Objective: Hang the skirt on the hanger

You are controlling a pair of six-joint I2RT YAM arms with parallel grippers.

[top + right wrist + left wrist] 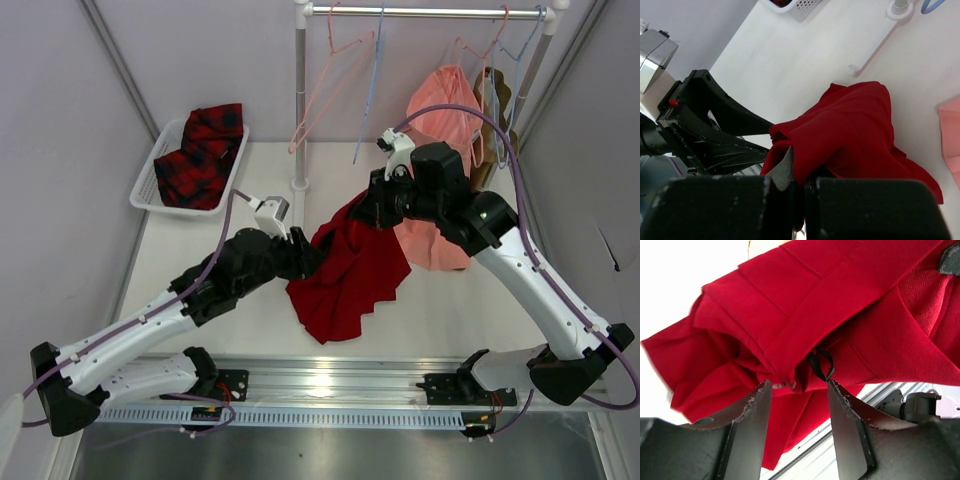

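The deep-red skirt point(350, 270) hangs bunched between both grippers, its lower part draped over the table. My right gripper point(368, 208) is shut on the skirt's upper edge and holds it up; in the right wrist view red fabric point(850, 130) is pinched between its closed jaws point(801, 172). My left gripper point(312, 256) is open at the skirt's left side. In the left wrist view its jaws point(796, 385) stand apart, with the waistband point(805, 310) and a black loop point(821, 365) just beyond the tips. The light-blue hanger point(370, 95) hangs on the rail behind, apart from the skirt.
A clothes rack point(300, 100) stands at the back, its rail carrying pink hangers point(325, 90) and a salmon-pink skirt point(445, 110). A white basket point(150, 175) holding a red-and-black plaid garment point(200, 150) sits at the back left. Tent walls close both sides.
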